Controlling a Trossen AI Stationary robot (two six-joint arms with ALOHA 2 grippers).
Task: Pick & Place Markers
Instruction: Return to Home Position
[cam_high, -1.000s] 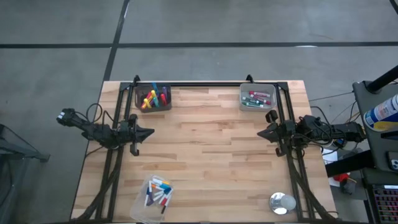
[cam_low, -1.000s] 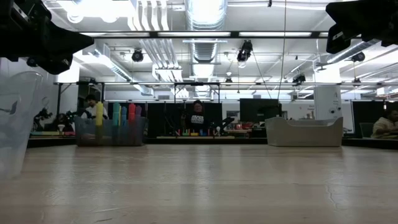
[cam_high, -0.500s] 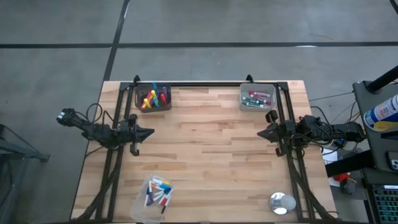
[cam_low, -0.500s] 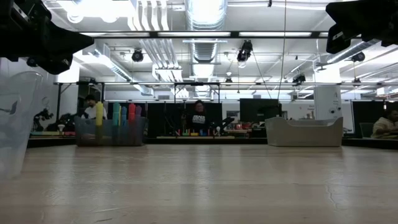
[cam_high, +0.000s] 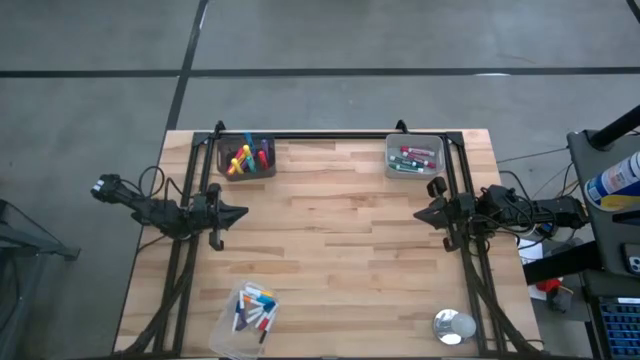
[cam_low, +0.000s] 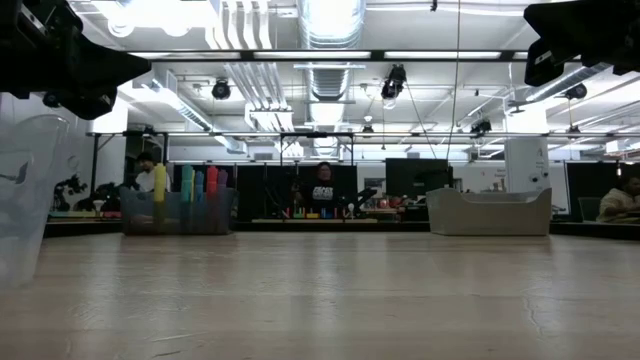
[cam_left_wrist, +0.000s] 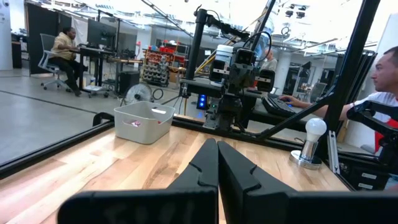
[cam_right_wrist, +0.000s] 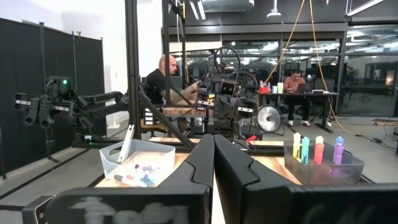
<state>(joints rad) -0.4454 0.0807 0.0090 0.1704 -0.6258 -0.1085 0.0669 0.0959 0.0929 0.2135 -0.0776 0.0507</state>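
The markers (cam_high: 253, 306) nearest the low camera lie jumbled in a transparent bin (cam_high: 228, 338) by the table (cam_high: 340, 250) edge on the left arm's side. Upright markers (cam_high: 245, 158) stand in a dark bin (cam_high: 223, 150) at the far left corner, and a third lot lies flat in a grey bin (cam_high: 414, 139) at the far right corner. The left gripper (cam_high: 240, 212) hangs over the table's left side, between the dark bin and the transparent bin and well apart from both, pointing inward. Its fingers (cam_left_wrist: 205, 163) are pressed together, holding nothing. The right gripper (cam_high: 420, 213) mirrors it on the right side, near the grey bin but clear of it, fingers (cam_right_wrist: 202, 155) likewise closed tip to tip on nothing.
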